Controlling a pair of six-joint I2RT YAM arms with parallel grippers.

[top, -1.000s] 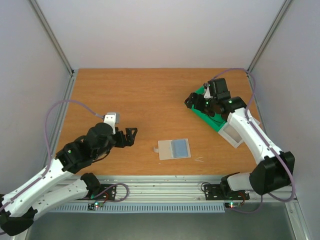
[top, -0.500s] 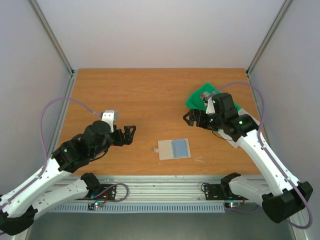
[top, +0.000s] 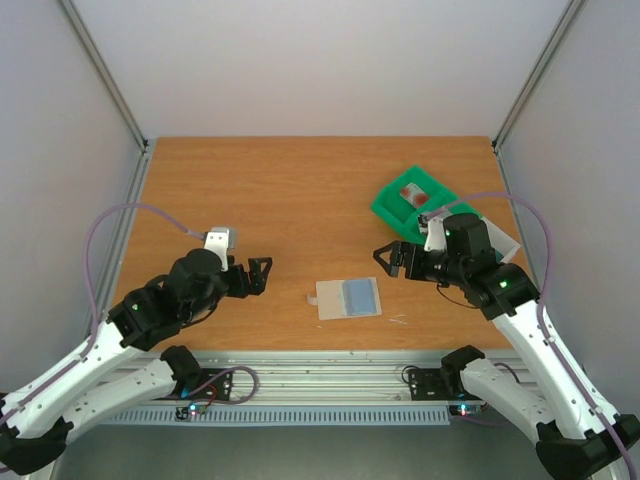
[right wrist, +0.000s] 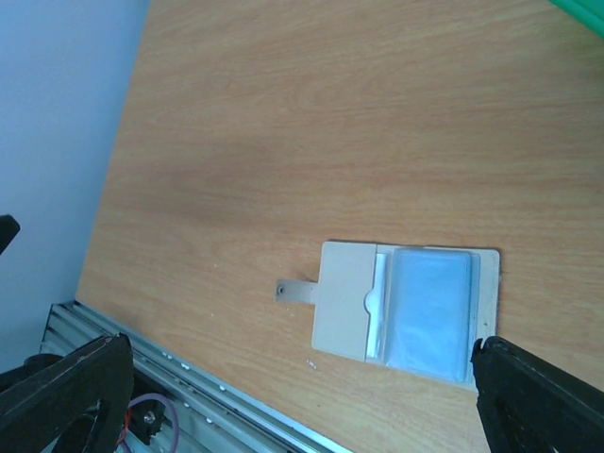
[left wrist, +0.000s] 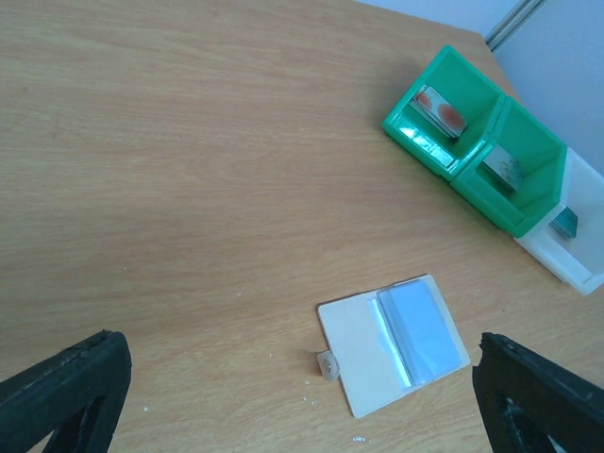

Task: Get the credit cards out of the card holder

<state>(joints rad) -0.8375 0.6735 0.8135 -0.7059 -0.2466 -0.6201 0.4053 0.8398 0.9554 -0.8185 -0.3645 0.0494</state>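
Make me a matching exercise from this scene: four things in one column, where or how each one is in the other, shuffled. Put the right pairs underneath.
Things
1. card holder
2. clear plastic sleeves
3. pinkish-red card
4. left gripper

Places or states
A. in a compartment of the green tray
B. jaws open, holding nothing, left of the holder
C. lying open and flat on the wooden table
D. in the holder, on the half away from its tab

Pairs: 1-C, 2-D, 3-A, 4-B
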